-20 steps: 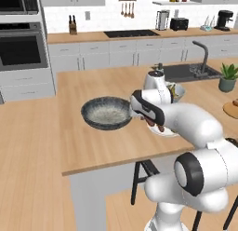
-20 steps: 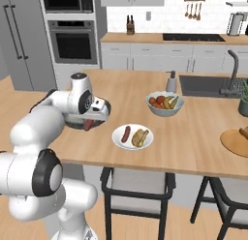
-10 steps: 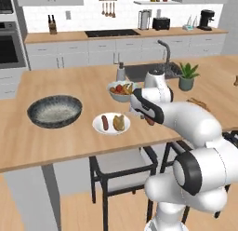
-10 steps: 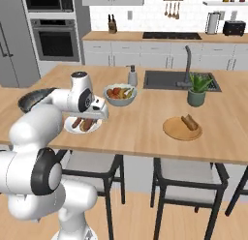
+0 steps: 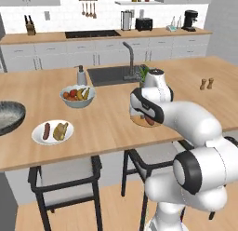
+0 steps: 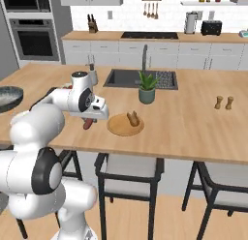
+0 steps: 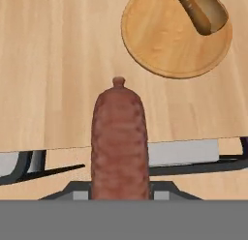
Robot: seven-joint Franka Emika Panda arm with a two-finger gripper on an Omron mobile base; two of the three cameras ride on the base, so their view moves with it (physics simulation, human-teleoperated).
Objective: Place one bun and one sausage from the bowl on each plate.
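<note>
My gripper point(image 6: 90, 118) is shut on a reddish-brown sausage point(image 7: 119, 137), which hangs over the counter near its front edge. Just to its right lies the tan wooden plate point(image 6: 118, 127) with a bun point(image 6: 133, 119) on it. In the hand view the tan plate point(image 7: 164, 45) and the bun point(image 7: 201, 9) sit ahead and to the right of the sausage tip. The white plate point(image 5: 37, 137) far to the left holds a sausage point(image 5: 46, 131) and a bun point(image 5: 60, 131). The dark bowl point(image 5: 5, 117) is cut off at the left edge.
A pale-blue fruit bowl point(image 5: 77, 96) and a soap bottle point(image 5: 82, 76) stand behind the white plate. A potted plant point(image 6: 147, 87) stands by the sink point(image 6: 138, 78), behind the tan plate. Salt and pepper shakers point(image 6: 224, 102) stand to the right. Stools sit under the counter's front edge.
The whole scene has shifted left as the base drove right along the island. The gripper still holds the sausage and now hangs beside the tan plate instead of by the white plate.
</note>
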